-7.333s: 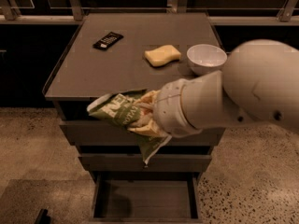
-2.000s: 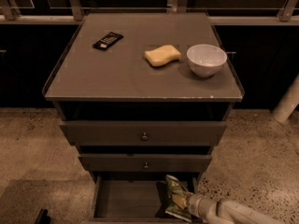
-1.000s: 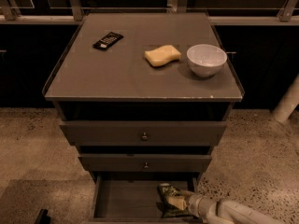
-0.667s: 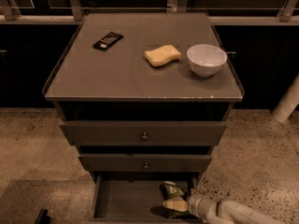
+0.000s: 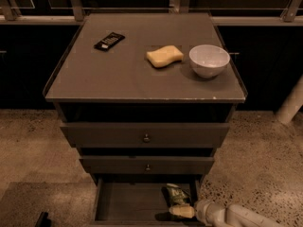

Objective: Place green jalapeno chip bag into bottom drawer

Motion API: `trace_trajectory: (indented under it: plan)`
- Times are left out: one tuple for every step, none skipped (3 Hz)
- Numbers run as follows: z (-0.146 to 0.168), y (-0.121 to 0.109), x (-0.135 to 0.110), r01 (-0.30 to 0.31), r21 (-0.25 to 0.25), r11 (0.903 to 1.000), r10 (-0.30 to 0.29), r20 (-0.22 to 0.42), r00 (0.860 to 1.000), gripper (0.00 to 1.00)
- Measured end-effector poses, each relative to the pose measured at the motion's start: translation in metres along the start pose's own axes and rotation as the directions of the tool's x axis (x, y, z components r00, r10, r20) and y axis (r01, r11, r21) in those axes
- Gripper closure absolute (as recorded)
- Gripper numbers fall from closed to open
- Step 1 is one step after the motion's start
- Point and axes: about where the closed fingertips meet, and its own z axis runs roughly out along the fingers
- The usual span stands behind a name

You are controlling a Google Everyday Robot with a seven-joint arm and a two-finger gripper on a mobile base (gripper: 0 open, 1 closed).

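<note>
The green jalapeno chip bag (image 5: 176, 193) lies inside the open bottom drawer (image 5: 128, 203), on its grey floor near the right wall. My gripper (image 5: 182, 212) reaches in from the lower right on a white arm and sits low in the drawer, just in front of the bag's near end. I cannot tell whether it still touches the bag.
On the cabinet top stand a white bowl (image 5: 209, 60), a yellow sponge (image 5: 164, 56) and a small black wrapped bar (image 5: 109, 40). The two upper drawers (image 5: 146, 137) are closed. Speckled floor surrounds the cabinet, and a white post (image 5: 291, 103) stands at the right.
The arm carried the bag down from the cabinet front into the bottom drawer. In the last second the bag settled toward the drawer's back right and the gripper drew toward the front.
</note>
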Motion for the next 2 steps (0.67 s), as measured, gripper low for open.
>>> trace_trajectory:
  plan:
    - [-0.060,0.016,-0.012,0.068,0.076,0.9947,-0.070,0.017,0.997,0.00]
    - [-0.086,0.027,0.013,0.030,0.093,0.9952,-0.032,0.012,0.999,0.00]
